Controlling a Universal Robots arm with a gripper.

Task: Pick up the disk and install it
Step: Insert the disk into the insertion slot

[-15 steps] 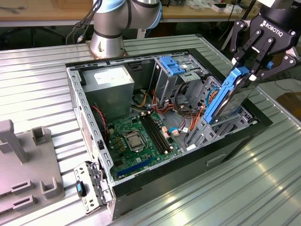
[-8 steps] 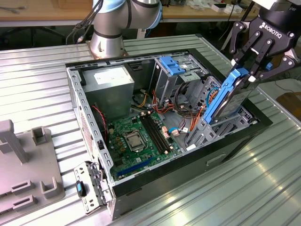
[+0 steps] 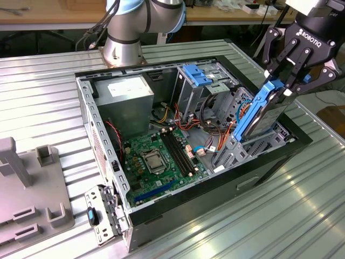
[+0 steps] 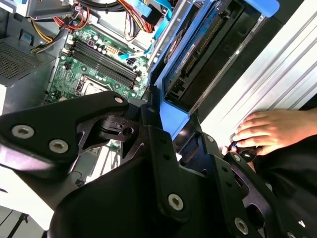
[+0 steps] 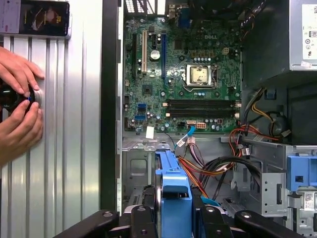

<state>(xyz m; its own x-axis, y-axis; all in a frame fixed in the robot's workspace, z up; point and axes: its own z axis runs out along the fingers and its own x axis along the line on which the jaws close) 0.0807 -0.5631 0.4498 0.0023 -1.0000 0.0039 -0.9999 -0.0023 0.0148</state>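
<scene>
The pick is done: the gripper (image 3: 287,85) has its jaws clamped on the disk (image 3: 262,113), held on edge with its lower end at the drive bay (image 3: 237,155) of the computer case (image 3: 89,118); seating looks unfinished

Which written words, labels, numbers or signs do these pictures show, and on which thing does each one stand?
Black gripper, shut on the grey metal disk in its blue plastic carrier: white maker's lettering, not quoted.
Green motherboard: a maker's mark, not quoted; other fine print too small to read.
Grey metal power supply box: white label, print too small to read.
</scene>
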